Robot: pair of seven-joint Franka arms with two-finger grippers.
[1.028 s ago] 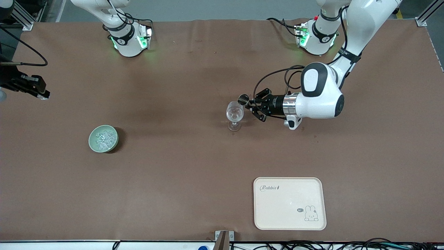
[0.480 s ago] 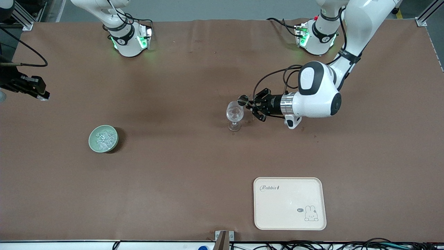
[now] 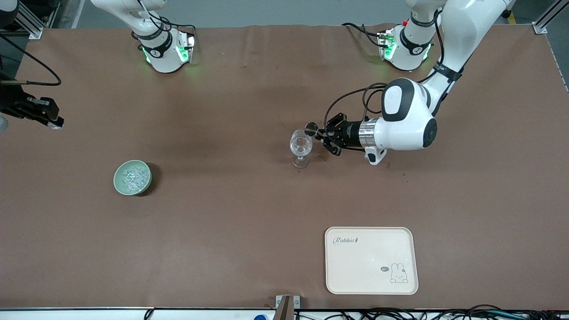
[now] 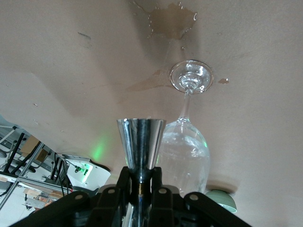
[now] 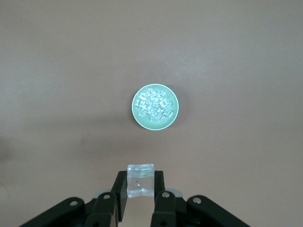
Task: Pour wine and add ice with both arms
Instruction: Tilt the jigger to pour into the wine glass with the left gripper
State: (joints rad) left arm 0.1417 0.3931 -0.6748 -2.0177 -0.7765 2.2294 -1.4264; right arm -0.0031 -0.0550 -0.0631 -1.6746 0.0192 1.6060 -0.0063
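A clear wine glass stands upright mid-table; it also shows in the left wrist view. My left gripper is shut on the waist of a steel jigger, held level with its far cup right beside the glass rim; the wrist view shows the gripper and the jigger. My right gripper waits over the right arm's end of the table. In its wrist view the gripper is shut on one ice cube, high above a green bowl heaped with ice.
The green bowl of ice sits toward the right arm's end, nearer the front camera than the glass. A cream rabbit tray lies near the front edge. A wet stain marks the table by the glass foot.
My left arm's wrist has shifted slightly toward the glass; the jigger stays at the rim. The right arm has not moved.
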